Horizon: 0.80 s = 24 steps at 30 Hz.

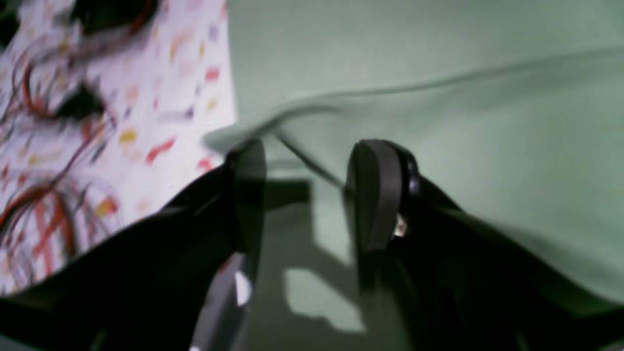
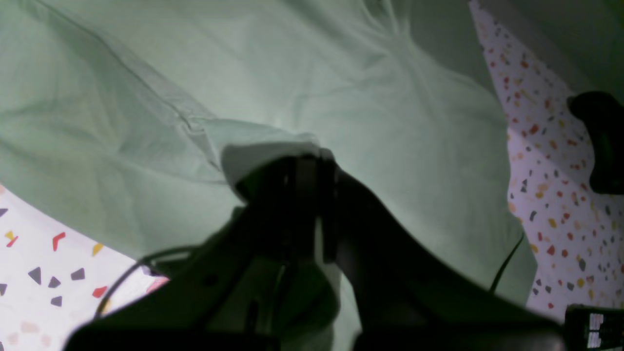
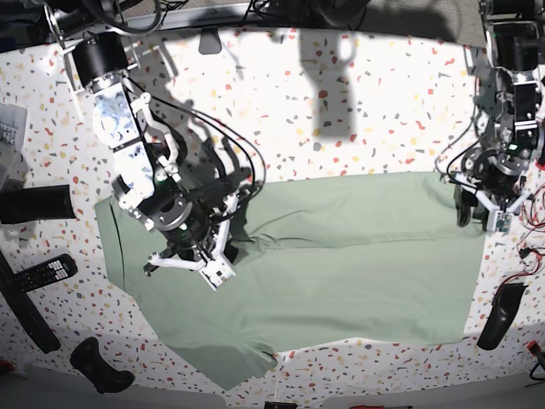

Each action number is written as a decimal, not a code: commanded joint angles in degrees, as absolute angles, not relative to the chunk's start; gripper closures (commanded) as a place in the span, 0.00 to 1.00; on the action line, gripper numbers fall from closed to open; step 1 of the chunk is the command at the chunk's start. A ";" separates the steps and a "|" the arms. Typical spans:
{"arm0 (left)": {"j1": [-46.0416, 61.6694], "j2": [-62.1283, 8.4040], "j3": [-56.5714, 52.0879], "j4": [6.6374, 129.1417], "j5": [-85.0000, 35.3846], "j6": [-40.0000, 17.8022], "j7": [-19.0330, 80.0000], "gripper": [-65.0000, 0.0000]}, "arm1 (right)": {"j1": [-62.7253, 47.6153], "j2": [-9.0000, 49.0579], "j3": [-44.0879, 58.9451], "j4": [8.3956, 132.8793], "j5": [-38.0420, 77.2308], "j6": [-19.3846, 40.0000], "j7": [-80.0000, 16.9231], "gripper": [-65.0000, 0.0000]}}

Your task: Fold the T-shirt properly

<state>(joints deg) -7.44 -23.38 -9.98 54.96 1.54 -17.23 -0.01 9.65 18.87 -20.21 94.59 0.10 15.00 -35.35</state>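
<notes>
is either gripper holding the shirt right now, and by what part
The right gripper is shut on a pinched fold of the T-shirt. The left gripper is open over its edge, holding nothing.

Right gripper [image 2: 307, 168] fingers pinched on a T-shirt [image 2: 341, 87] fold.

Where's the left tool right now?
In the base view the left tool is at far right, jaws apart over the T-shirt's upper right corner, near the table's edge.

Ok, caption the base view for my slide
Two arms work a green T-shirt spread on the speckled table.
</notes>
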 commanded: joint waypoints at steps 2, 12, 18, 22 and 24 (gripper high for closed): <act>-10.81 -25.06 -10.33 51.59 3.14 -14.41 0.12 0.58 | 10.94 19.20 -19.90 95.53 0.21 14.79 -35.14 1.00; -13.96 -25.58 -10.35 48.38 -6.52 -16.14 4.91 0.58 | 10.96 19.22 -19.90 95.53 -0.10 17.85 -36.18 1.00; -13.93 -25.58 -10.35 56.16 -12.64 -17.37 16.27 0.58 | 12.82 19.14 -19.90 91.02 -2.98 24.12 -30.68 1.00; -13.96 -25.56 -10.35 62.72 -23.20 -17.39 26.87 0.58 | 17.67 18.22 -19.90 82.06 -2.98 24.23 -30.37 1.00; -13.93 -25.56 -10.35 65.69 -27.66 -17.47 30.44 0.58 | 20.47 17.28 -19.90 77.56 -2.96 24.23 -30.04 1.00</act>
<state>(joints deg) -12.73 -24.60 -10.11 64.71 -27.62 -17.15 31.86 18.79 17.19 -20.18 76.40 -2.96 24.47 -31.70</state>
